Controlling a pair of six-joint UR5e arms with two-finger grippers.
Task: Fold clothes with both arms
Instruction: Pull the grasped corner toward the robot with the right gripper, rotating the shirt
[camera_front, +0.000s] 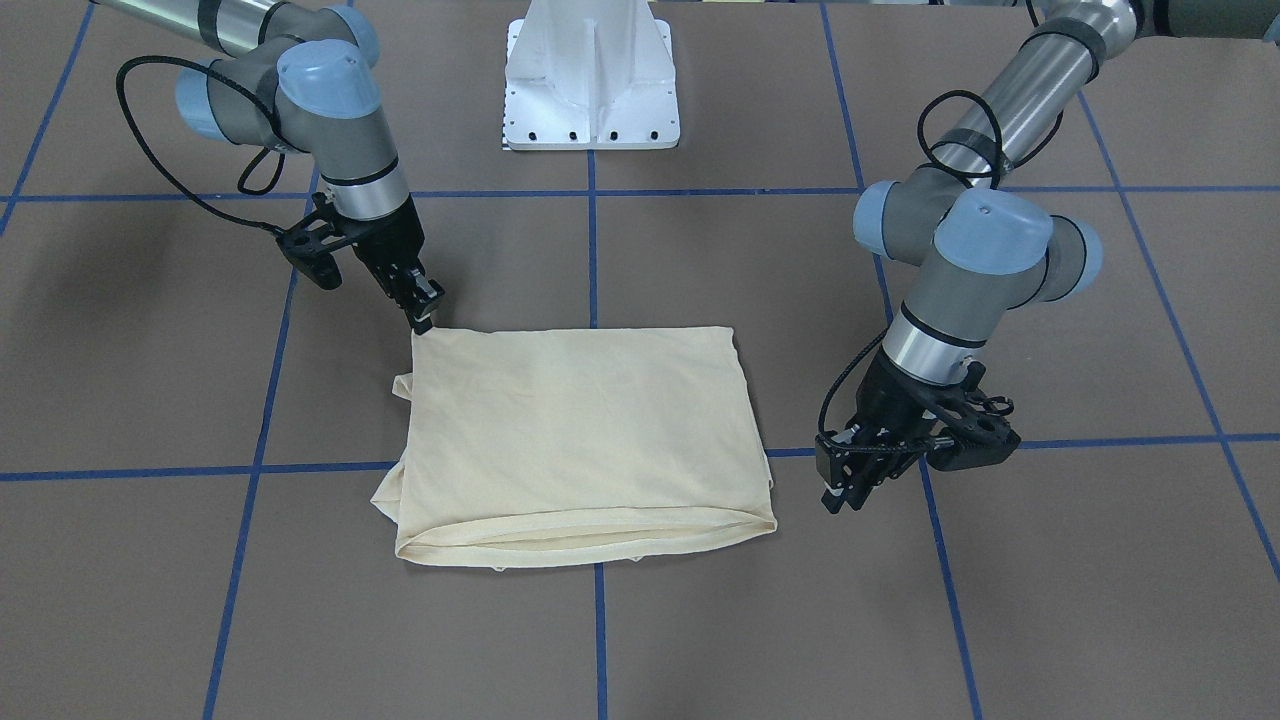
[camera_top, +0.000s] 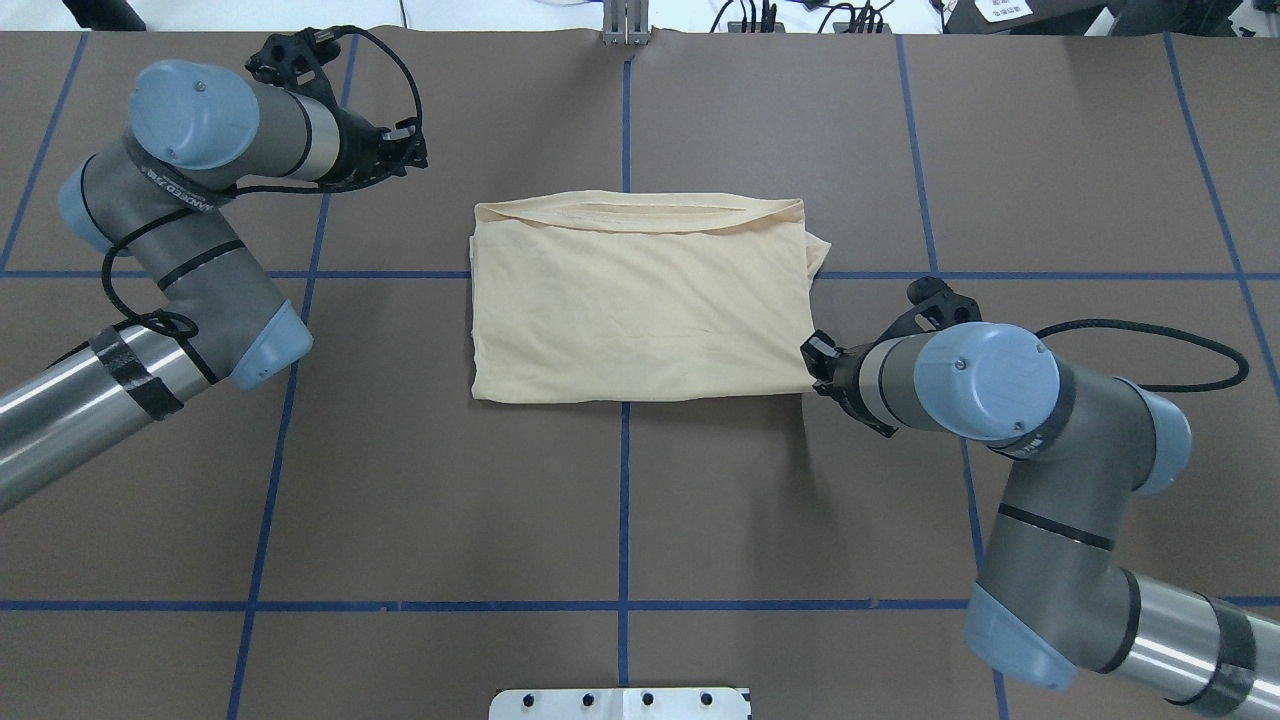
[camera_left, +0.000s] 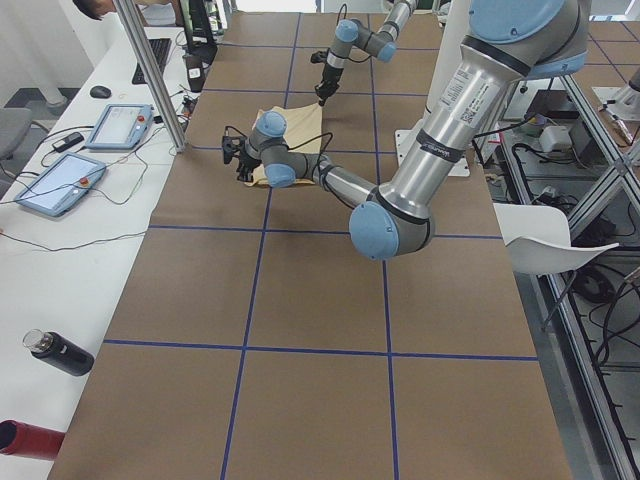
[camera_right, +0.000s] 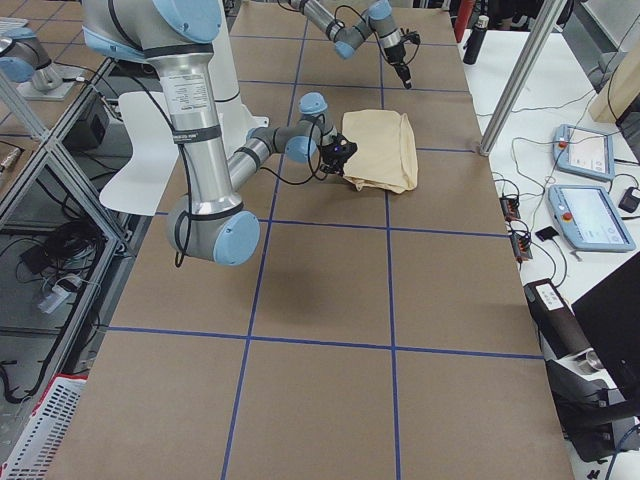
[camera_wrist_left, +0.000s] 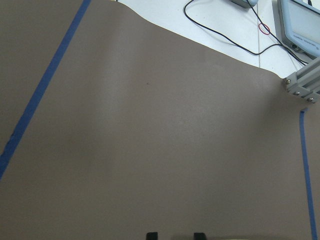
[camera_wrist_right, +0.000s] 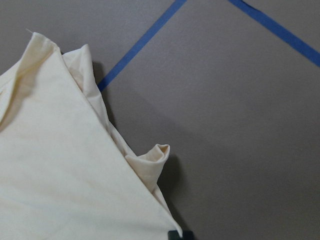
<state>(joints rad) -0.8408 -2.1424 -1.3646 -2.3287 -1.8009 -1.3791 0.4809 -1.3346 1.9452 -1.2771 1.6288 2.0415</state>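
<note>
The shirt (camera_top: 640, 300) lies folded at the centre of the surface (camera_top: 400, 480), long axis running arm to arm; the right gripper (camera_front: 425, 318), jaws closed, touches its near right corner (hold on cloth indeterminate), while the left gripper (camera_front: 838, 495), jaws released, stands just off the far left corner.

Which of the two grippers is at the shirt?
The right gripper: its tips meet a corner of the shirt. The left gripper hangs apart, over bare table.
</note>
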